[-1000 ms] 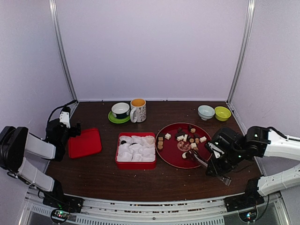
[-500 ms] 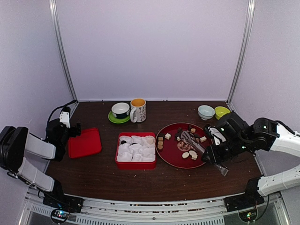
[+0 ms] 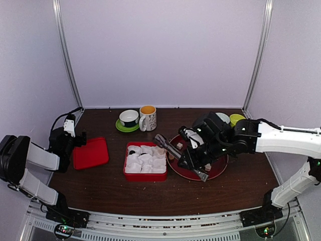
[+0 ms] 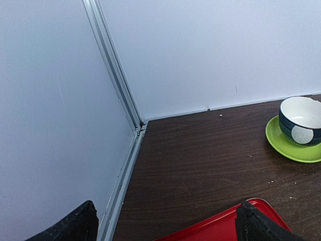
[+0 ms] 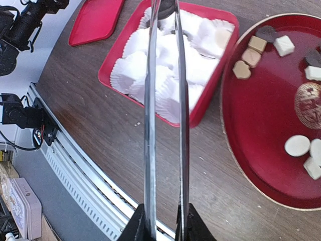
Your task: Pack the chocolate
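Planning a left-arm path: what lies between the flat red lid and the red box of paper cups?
Bare dark wooden table between flat red lid and red box, in top view.

Overhead camera looks down from behind — both close wrist cameras share its red tray (image 3: 90, 153).

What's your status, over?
Left tool open, parked. Right tool shut on tongs, tips over red box; load unclear. Most chocolate on plate. Path clear.

The tongs (image 5: 149, 150) lose their tips past the top edge. The right gripper (image 3: 194, 159) covers part of the plate (image 3: 175, 168).
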Controlling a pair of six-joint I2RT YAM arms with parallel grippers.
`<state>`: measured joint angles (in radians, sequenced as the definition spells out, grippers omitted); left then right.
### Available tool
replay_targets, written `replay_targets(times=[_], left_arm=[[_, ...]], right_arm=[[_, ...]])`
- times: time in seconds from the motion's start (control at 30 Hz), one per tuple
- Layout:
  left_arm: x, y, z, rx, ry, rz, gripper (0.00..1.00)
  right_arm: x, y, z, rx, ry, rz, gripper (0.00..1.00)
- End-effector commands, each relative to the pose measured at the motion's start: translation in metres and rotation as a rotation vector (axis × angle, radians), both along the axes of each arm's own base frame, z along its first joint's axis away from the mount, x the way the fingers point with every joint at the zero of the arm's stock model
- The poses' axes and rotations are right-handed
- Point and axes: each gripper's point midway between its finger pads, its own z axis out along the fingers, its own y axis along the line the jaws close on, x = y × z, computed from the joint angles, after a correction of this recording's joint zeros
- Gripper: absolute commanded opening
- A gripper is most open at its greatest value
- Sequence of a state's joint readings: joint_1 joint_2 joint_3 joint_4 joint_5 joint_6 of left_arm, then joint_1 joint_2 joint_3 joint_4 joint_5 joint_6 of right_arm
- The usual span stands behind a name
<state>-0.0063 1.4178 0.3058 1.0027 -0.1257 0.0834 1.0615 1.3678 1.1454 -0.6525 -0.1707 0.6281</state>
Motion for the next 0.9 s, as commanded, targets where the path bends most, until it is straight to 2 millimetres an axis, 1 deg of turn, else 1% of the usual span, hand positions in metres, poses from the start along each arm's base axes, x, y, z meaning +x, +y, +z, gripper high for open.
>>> replay_targets(times=[0.0,0.13,0.2,0.33,0.43,0.63,0.7,0.87], left_arm=[[0.001,0.000,0.012,-0.005,-0.055,-0.006,0.98],[0.001,0.000,0.012,-0.005,-0.055,-0.005,0.98],[0.001,0.000,0.012,-0.005,-0.056,-0.006,0.98],[0.001,0.000,0.013,-0.005,-0.057,-0.006,0.98],[0.001,0.000,0.013,-0.005,-0.057,-0.005,0.98],[0.001,0.000,0.012,-0.005,-0.055,-0.007,0.98],[0.001,0.000,0.012,-0.005,-0.055,-0.006,0.98],[0.001,0.000,0.012,-0.005,-0.055,-0.006,0.98]], right_arm=[[0.002,0.050,0.008,0.081,-0.029,0.078,0.21],[0.005,0.083,-0.009,0.084,-0.022,0.112,0.21],[0.007,0.095,-0.020,0.076,-0.015,0.119,0.21],[0.015,0.113,-0.040,0.046,-0.017,0.127,0.21],[0.023,0.118,-0.054,-0.007,-0.021,0.106,0.21],[0.030,0.118,-0.077,-0.092,-0.014,0.092,0.23],[0.031,0.117,-0.079,-0.103,-0.017,0.088,0.24],[0.032,0.116,-0.078,-0.109,-0.026,0.086,0.28]])
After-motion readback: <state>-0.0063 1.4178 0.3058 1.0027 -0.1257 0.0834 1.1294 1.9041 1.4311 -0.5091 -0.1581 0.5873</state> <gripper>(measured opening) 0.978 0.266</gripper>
